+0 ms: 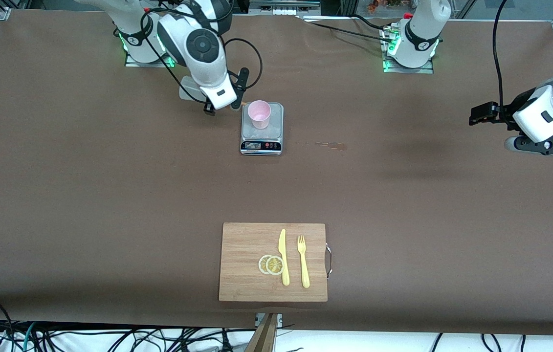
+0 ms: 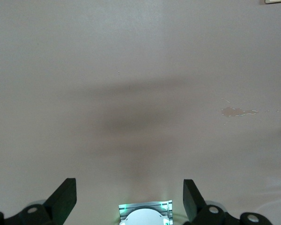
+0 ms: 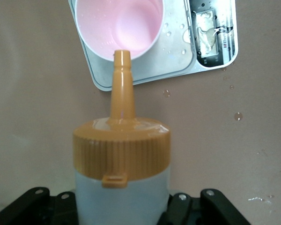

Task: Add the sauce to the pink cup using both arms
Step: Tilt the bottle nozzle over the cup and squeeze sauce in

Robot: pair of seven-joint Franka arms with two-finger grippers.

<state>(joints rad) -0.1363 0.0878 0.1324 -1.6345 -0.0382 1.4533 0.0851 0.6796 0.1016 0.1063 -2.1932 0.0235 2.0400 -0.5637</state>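
Observation:
The pink cup (image 1: 259,113) (image 3: 119,26) stands upright on a small kitchen scale (image 1: 261,142) (image 3: 178,56). My right gripper (image 1: 225,96) (image 3: 122,206) is shut on the sauce bottle (image 1: 188,91) (image 3: 122,159), just beside the scale on the right arm's side. The bottle is tipped over, and its orange nozzle (image 3: 122,79) points at the cup's rim. The arm hides most of the bottle in the front view. My left gripper (image 1: 481,113) (image 2: 130,197) waits open and holds nothing, over bare table at the left arm's end.
A wooden cutting board (image 1: 242,244) lies nearer the front camera, with a yellow knife (image 1: 283,256), a fork (image 1: 302,261) and two lemon slices (image 1: 271,265) on it. A small wet stain (image 1: 331,145) (image 2: 236,111) marks the table beside the scale.

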